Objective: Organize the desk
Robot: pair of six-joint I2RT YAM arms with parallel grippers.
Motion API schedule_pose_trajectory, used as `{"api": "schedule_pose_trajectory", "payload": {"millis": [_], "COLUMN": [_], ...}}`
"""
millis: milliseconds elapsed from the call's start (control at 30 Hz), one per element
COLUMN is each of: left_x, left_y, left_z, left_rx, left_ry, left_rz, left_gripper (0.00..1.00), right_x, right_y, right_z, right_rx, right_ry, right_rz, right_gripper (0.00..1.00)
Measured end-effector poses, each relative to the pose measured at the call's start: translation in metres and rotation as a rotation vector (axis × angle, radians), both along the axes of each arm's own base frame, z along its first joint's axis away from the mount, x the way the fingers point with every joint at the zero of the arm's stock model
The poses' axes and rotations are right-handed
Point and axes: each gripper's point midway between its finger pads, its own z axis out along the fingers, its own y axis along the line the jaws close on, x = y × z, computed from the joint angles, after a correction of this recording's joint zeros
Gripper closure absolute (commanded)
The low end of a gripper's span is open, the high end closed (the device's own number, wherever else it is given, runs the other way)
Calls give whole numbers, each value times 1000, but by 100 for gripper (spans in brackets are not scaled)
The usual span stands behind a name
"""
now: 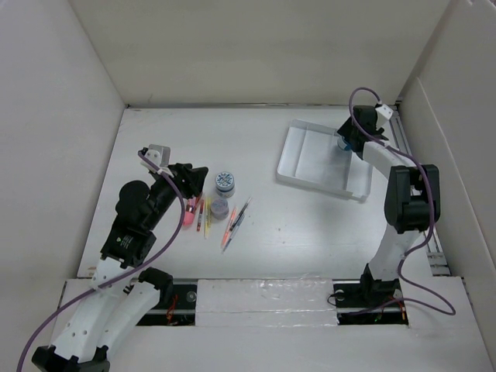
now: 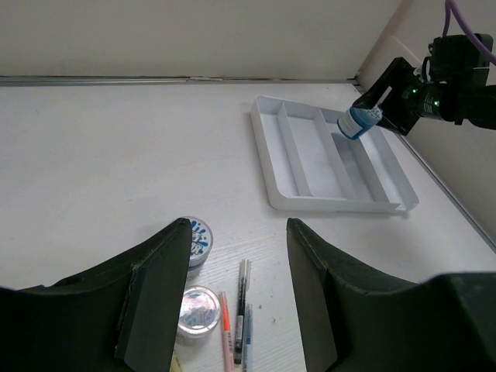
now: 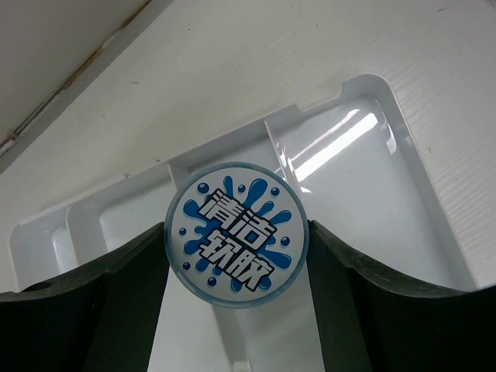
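Top view: the right gripper [image 1: 343, 142] grasps a round tub [image 1: 341, 145] over the tray [image 1: 310, 159] at the far right of the desk [image 1: 194, 132]. Left wrist view: the left gripper [image 2: 239, 226] hangs released above the pens [image 2: 242, 310], whose long axes run near-to-far. Right wrist view: the tray lies directly below the tub, so the release is probably straight down.
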Motion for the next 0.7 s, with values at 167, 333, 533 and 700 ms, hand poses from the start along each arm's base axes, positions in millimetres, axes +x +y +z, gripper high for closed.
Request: {"api": "schedule_pose_trajectory", "payload": {"millis": [167,333,533,700], "left_x": [0,1,1,0], "left_y": [0,0,0,0], "left_z": [0,-1,-1,0], "left_rx": [0,1,1,0], "left_ry": [1,3,2,0], "left_rz": [0,-1,0,-1], "left_gripper": [52,52,52,52], "right_x": [3,8,14,17], "right_y": [0,3,6,21], "right_z": [-2,-9,-14,-2], "right_rx": [25,30,21,-9], "right_ry": [17,44,76,37], "right_rz": [17,41,51,78], "right_gripper": [42,42,9,6]}}
